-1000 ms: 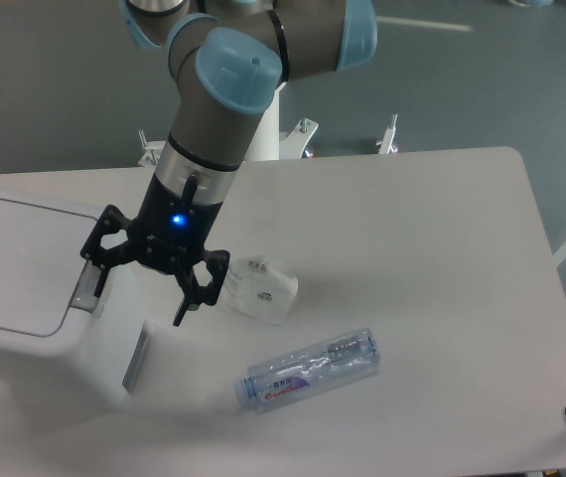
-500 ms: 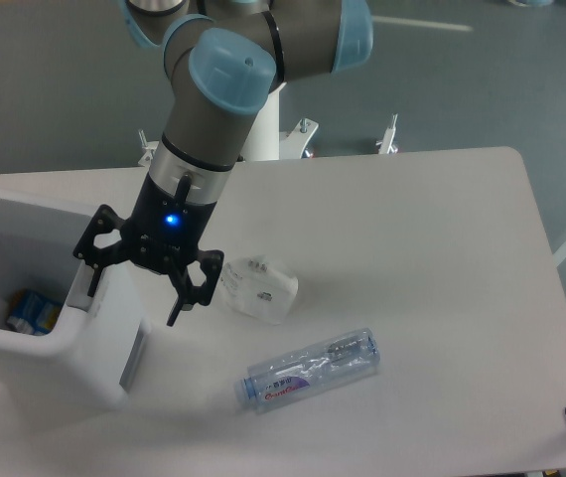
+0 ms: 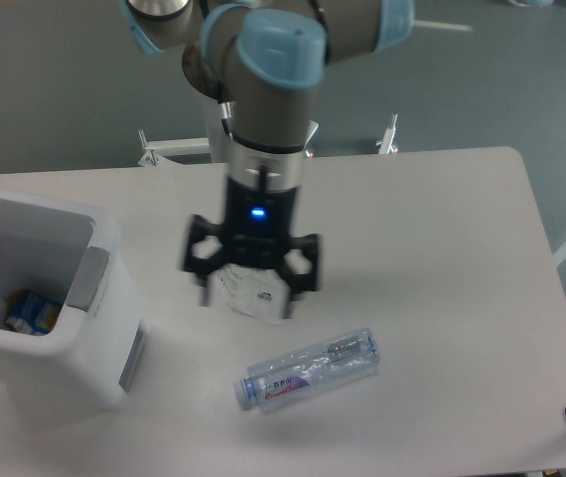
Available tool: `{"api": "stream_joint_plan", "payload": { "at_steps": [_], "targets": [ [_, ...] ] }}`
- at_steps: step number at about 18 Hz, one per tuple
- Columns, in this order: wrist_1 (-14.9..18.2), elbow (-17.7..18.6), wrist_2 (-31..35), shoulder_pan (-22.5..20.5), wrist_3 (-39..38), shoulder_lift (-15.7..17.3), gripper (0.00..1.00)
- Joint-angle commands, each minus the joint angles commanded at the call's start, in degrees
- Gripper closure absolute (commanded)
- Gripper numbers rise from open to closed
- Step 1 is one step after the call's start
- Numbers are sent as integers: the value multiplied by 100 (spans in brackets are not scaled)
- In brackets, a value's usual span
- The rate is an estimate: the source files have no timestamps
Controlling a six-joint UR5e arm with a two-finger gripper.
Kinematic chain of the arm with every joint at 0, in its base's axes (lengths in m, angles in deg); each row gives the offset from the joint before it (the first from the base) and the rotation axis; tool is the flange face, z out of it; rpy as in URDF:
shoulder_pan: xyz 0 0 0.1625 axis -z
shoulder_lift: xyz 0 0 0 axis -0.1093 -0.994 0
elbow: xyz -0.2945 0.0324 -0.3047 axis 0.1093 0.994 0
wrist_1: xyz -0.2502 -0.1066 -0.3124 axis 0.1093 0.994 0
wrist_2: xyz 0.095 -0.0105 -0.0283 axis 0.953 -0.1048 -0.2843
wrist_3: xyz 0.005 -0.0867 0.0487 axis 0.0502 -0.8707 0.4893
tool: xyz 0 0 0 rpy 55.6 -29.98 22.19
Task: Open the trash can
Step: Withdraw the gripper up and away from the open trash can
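**Gripper spread over the crumpled wrapper, bin open at left**

Your gripper hangs near frame centre with its fingers spread wide and nothing held, straddling a crumpled white wrapper on the table. Just below and right lies a clear plastic bottle on its side. At the left edge, well apart from the gripper, the trash can stands open-topped, with coloured packaging visible inside.

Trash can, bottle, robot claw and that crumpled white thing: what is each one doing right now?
trash can: open, no lid over it, something blue and yellow lying inside.
gripper: jaws spread open, holding nothing, above the crumpled wrapper.
crumpled wrapper: on the table, partly hidden by the gripper.
bottle: lying on its side on the table, untouched.
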Motion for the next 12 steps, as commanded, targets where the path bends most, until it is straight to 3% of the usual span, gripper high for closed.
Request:
{"api": "stream_joint_plan", "payload": {
  "at_steps": [5, 8, 12],
  "targets": [
    [53, 140, 62, -642, 1983, -379, 0],
    [53, 255, 587, -942, 3127, -537, 0],
    [35, 290, 870, -934, 3394, -616, 0]
  ]
}}
